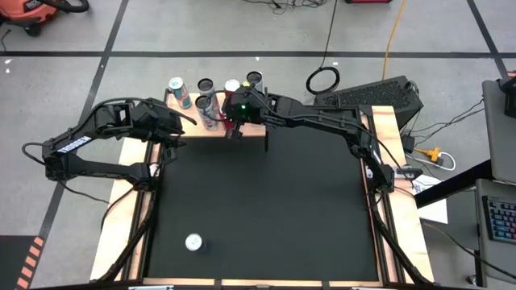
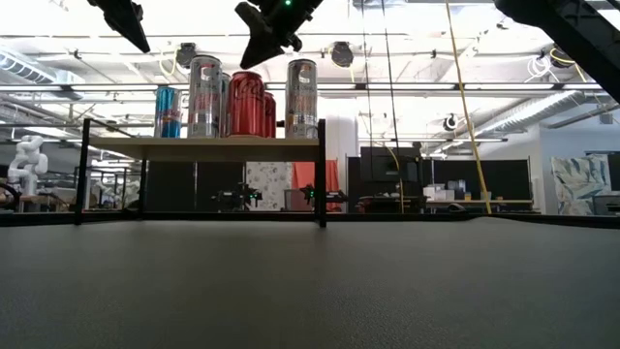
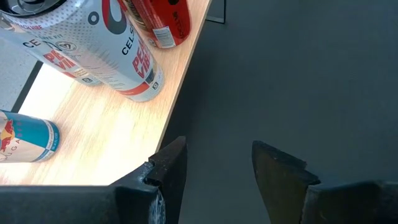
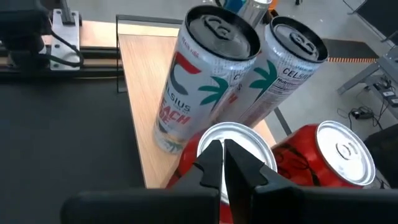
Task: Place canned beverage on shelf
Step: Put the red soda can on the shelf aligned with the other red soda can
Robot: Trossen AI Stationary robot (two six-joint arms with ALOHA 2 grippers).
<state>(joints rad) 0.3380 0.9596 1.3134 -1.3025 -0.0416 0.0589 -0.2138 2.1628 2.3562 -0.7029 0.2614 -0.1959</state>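
A: How many cans are on the shelf (image 2: 203, 147)?

B: The low view shows six, in its upper left: one blue can (image 2: 168, 111) at the left end, two tall silver cans (image 2: 204, 96) (one more silver at the right end, (image 2: 301, 98)), and two red cans (image 2: 247, 103) between them, the second red mostly hidden behind the first. The high view is too crowded at top centre to count them again.

A: Any can elsewhere?

B: One, a lone can (image 1: 193, 242) standing on the black table (image 1: 266, 209) in the lower left of the high view, well apart from the shelf.

A: And the two grippers?

B: The right gripper (image 4: 222, 163) has its fingers pressed together, hovering just above the silver lid of a red can (image 4: 236, 142); I cannot tell whether it touches. The left gripper (image 3: 214, 165) sits at the shelf's edge, fingers spread with nothing between them, only dark table below. In the high view it lies left of the cans (image 1: 173, 121), the right one just right of them (image 1: 235, 121).
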